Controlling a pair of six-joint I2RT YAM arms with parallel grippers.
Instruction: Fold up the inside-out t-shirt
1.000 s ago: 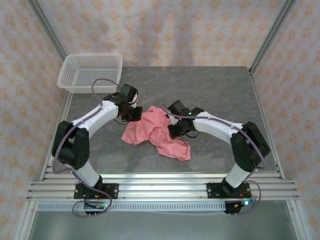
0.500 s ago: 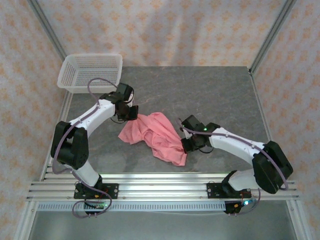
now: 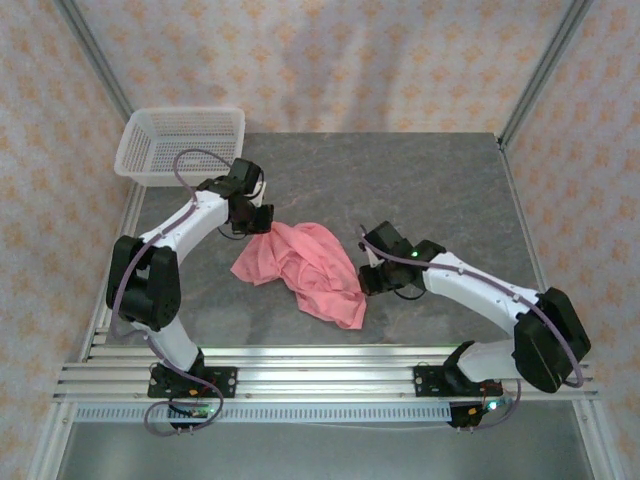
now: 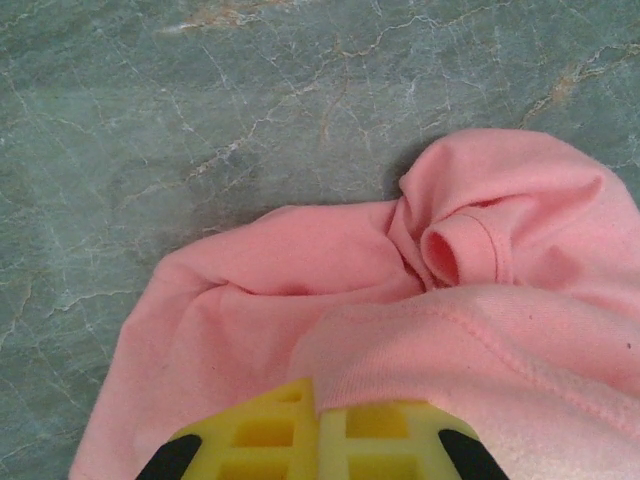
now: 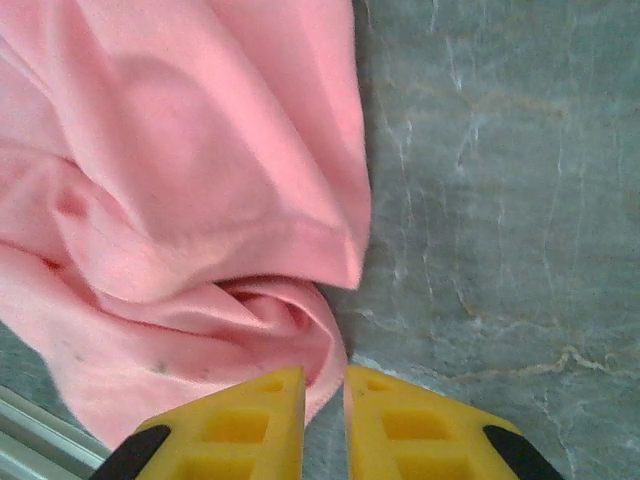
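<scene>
While the inside-out t-shirt [image 3: 300,265] lies crumpled mid-worktop [image 3: 430,190] with no fold made, the left tool [image 4: 317,415] is clamped on its far-left hem, and the right tool [image 5: 325,400], nearly closed at its right edge, may or may not grip.

**Left wrist view:** the t-shirt [image 4: 400,300] runs off the right and bottom edges. The fingers [image 4: 255,435] of the left gripper [image 4: 317,400] are cut by the bottom edge. A hem lies over their tips, so how much cloth sits pinched between them is hidden.

**Right wrist view:** the t-shirt runs off the top and left edges. The slightly parted fingers [image 5: 420,430] of the right gripper [image 5: 325,385] are cut at the bottom.

**Top view:** bunched folds conceal the sleeves and collar.
</scene>
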